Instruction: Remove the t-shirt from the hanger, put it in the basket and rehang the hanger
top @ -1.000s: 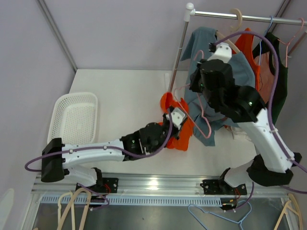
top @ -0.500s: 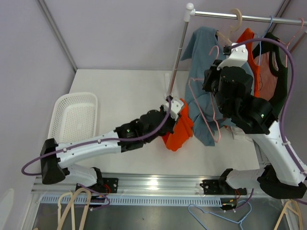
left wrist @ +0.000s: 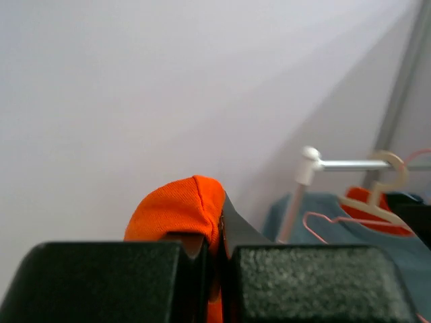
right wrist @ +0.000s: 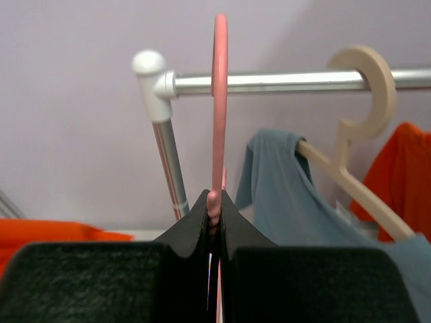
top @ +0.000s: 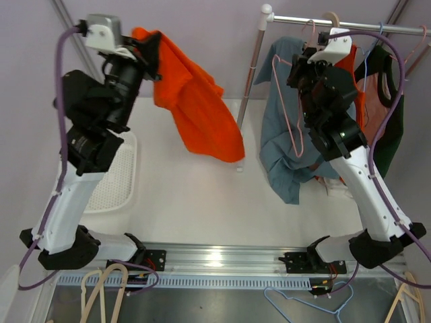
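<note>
While the left tool [top: 143, 52] is clenched on a fold of the orange t-shirt [top: 199, 114], the cloth hangs free below it and off to its right, above the worktop [top: 195, 202]. Well apart from it, the right tool [right wrist: 214, 232] is clenched on the wire of the pink hanger [right wrist: 219, 81]. The hook rises straight above that tool and crosses the rail [right wrist: 269, 82]; whether it rests there I cannot tell. Just behind that tool hangs a grey-blue shirt [right wrist: 283, 195].
</note>
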